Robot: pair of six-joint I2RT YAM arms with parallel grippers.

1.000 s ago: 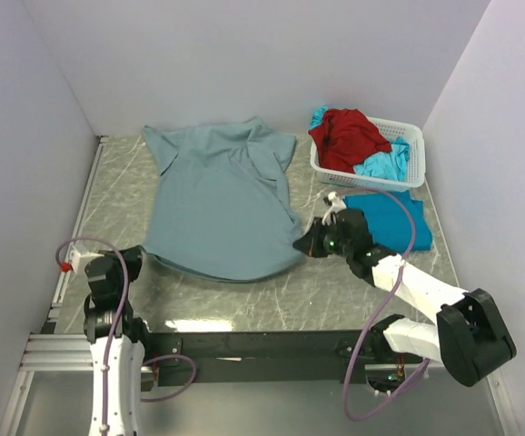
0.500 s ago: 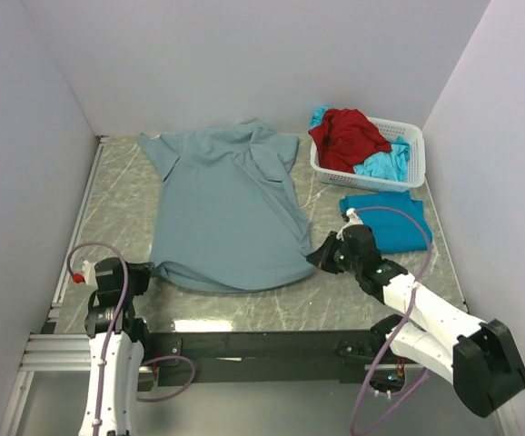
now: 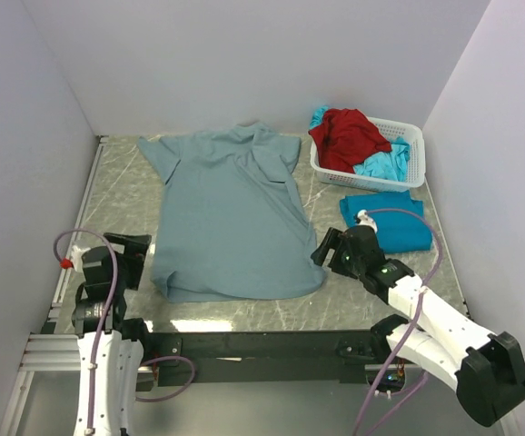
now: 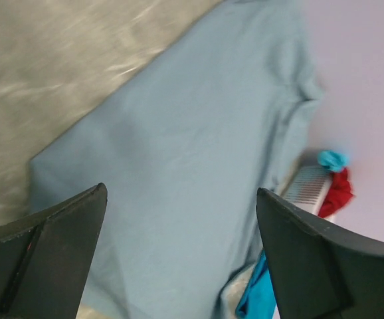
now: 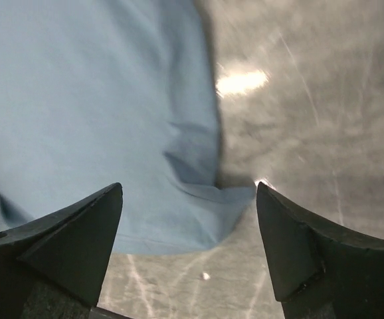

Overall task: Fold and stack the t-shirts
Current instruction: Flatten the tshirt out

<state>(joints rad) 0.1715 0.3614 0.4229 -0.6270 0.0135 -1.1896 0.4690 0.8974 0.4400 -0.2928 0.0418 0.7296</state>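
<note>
The big grey-blue t-shirt (image 3: 231,213) lies spread flat on the table, collar far, hem near. My left gripper (image 3: 140,257) is open just off the hem's left corner; in its wrist view the jaws (image 4: 180,191) stand wide over the cloth (image 4: 198,133) and hold nothing. At the hem's right corner my right gripper (image 3: 322,250) is open too, and its jaws (image 5: 189,186) straddle that corner (image 5: 205,219) without gripping it. A folded turquoise t-shirt (image 3: 385,222) lies to the right. A red t-shirt (image 3: 344,136) and a turquoise one (image 3: 385,166) sit in the basket.
The white lattice basket (image 3: 410,136) stands at the back right, against the right wall. Pale walls close the table on three sides. A metal rail (image 3: 81,213) runs along the left edge. Marbled table top (image 3: 371,291) shows between the folded shirt and the near edge.
Both grippers drew the shirt's hem toward the near edge, then opened and let it go. The shirt now lies flatter and longer.
</note>
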